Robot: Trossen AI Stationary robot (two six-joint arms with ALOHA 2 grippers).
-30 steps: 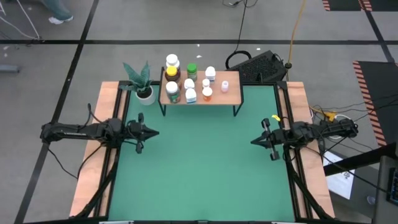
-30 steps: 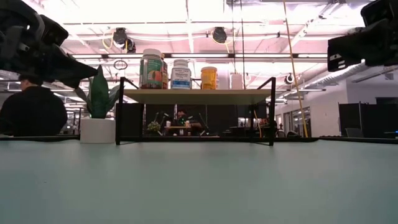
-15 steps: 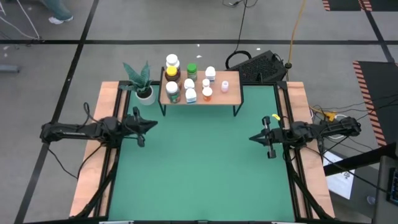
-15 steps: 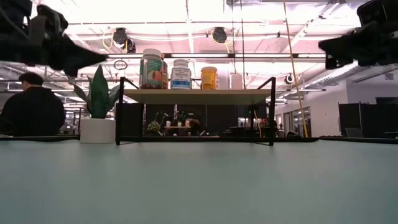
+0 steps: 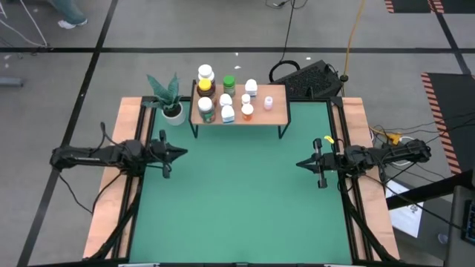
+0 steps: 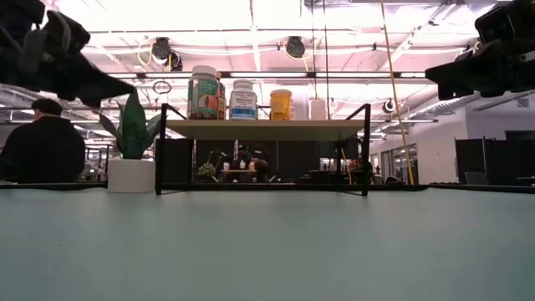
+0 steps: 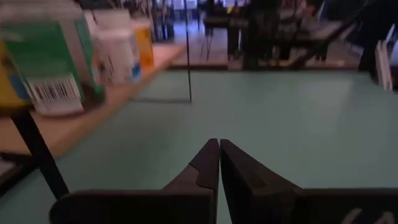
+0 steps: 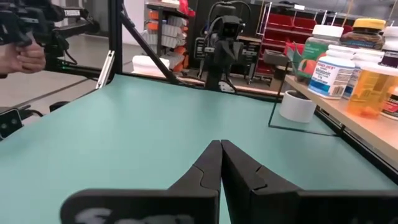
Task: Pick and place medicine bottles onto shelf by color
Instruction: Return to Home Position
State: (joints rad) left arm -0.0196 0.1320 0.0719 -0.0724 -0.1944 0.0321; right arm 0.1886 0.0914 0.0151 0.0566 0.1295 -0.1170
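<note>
High view — we are seeing all medicine bottles [image 5: 226, 98] on the shelf [image 5: 276, 113], none left to place — left gripper [image 5: 183, 153] and right gripper [image 5: 299, 165] fully closed, empty.

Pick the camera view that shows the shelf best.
The high view: the shelf shows whole, board and bottles seen from above. The low view shows it edge-on; each wrist view catches only part of it.

Before me lies my green table [image 5: 237, 208] with its wooden side edges. At its far left corner a leafy plant [image 5: 165, 90] stands upright in a white pot [image 5: 174, 113]. Beyond the far edge are a black chair [image 5: 312, 80] and a yellow cable [image 5: 347, 59]. Across the room is a person in a dark top [image 6: 42, 155].
</note>
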